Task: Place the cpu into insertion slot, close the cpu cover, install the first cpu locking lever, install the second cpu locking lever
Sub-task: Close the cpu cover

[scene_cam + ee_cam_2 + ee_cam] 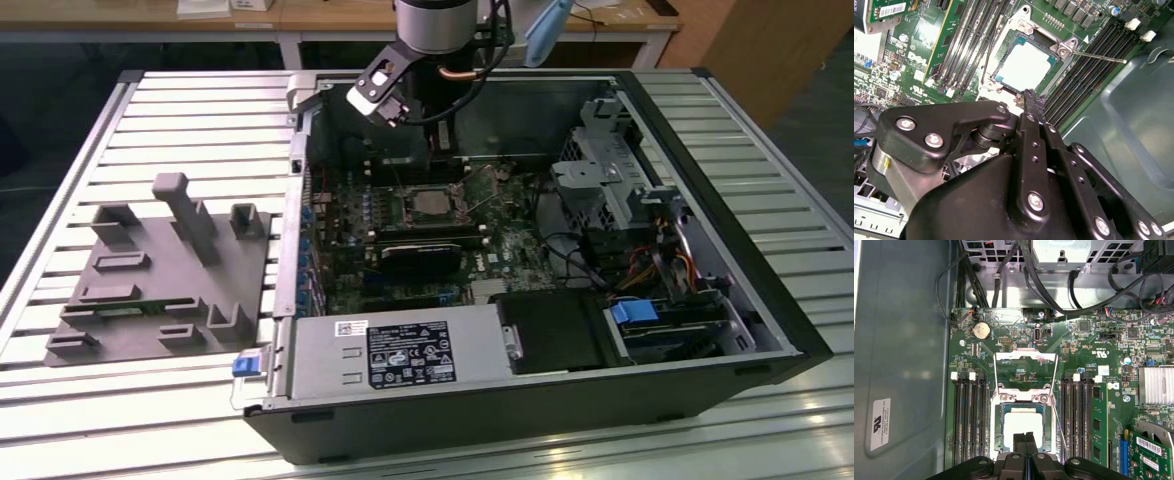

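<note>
Gripper: 2 black fingers pressed together with nothing between them, their tips over 1 edge of the cpu in both wrist views; whether they touch it cannot be told.
Cpu: flat square with a pale silvery top, seated in the insertion slot; its top face is uncovered.
Cpu cover: thin metal frame with a square window, swung open off the cpu.
Locking lever: thin metal rod, sticking out over the memory slots.
Edges: memory slots flank the insertion slot on 2 sides.
Room: grey wall of the computer case beyond 1 bank; the case lies open on the slatted worktop.
</note>
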Robot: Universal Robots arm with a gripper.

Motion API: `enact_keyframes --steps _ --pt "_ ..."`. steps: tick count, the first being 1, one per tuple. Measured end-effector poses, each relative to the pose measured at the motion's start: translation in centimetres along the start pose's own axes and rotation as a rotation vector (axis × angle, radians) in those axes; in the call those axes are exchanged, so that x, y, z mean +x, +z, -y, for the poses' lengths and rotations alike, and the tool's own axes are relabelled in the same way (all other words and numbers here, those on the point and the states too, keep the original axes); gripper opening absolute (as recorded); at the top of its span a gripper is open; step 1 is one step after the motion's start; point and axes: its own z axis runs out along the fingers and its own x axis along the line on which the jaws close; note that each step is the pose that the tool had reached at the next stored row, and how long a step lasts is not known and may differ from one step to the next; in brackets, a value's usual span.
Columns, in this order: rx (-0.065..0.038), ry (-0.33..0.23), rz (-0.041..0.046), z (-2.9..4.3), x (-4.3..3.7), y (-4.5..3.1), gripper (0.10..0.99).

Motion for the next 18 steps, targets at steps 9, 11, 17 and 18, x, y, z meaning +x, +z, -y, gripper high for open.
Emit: enact_keyframes --steps 9,11,17,18 --pt "0.000 0.000 0.0001 -0.19 0.02 0.01 0.102" --pt "0.000 0.000 0.0000 -0.57 0.01 0.05 0.102" --pt "0.000 0.000 0.0000 -2.01 0.02 0.18 0.102" --pt "0.000 0.000 -0.0001 -2.27 0.02 0.20 0.102"
